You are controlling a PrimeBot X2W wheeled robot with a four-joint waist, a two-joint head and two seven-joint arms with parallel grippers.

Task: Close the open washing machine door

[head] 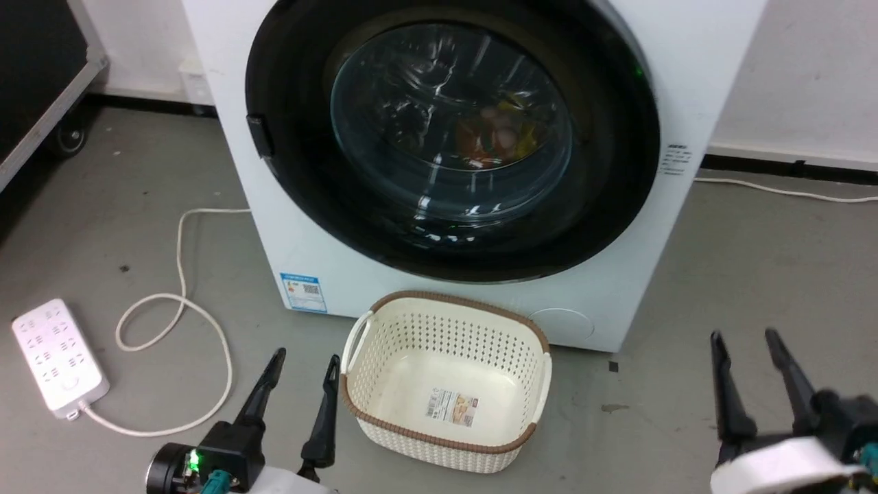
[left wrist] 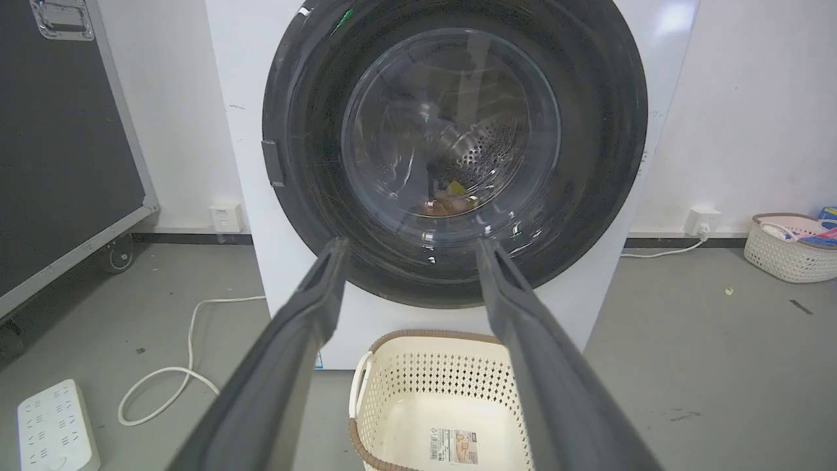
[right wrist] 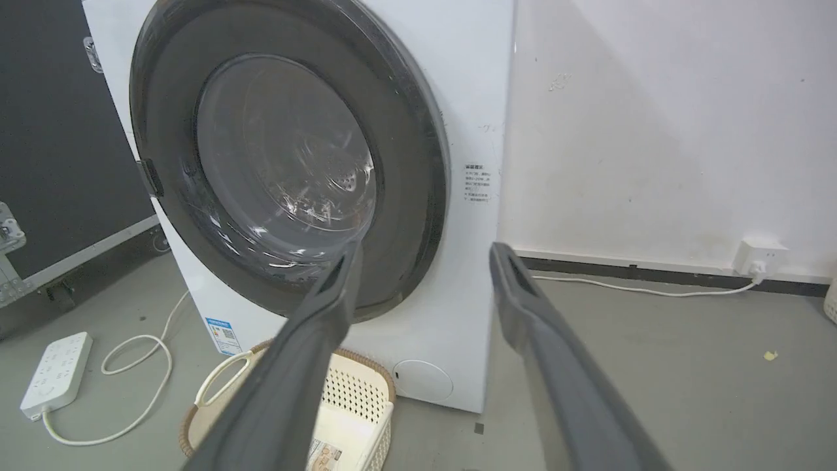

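Note:
The washing machine (head: 343, 274) is a big white front-loader standing against the wall. Its washing machine door (head: 449, 137), with a glossy black rim and a bulging glass window, lies flat against the machine's front, its dark latch tab (head: 259, 135) on the left edge. Coloured items show in the drum through the glass. My left gripper (head: 306, 357) is open and empty, low on the left beside the basket, well short of the door. My right gripper (head: 744, 335) is open and empty at the lower right. The door (left wrist: 451, 131) stands beyond the left gripper (left wrist: 410, 243); the door (right wrist: 288, 157) is left of the right gripper (right wrist: 425, 247).
A cream perforated basket (head: 446, 384) sits on the floor right before the machine. A white power strip (head: 58, 357) and its looping cable (head: 182, 302) lie at the left. A black wheeled case (head: 34, 68) stands far left. Another basket (left wrist: 788, 245) is by the right wall.

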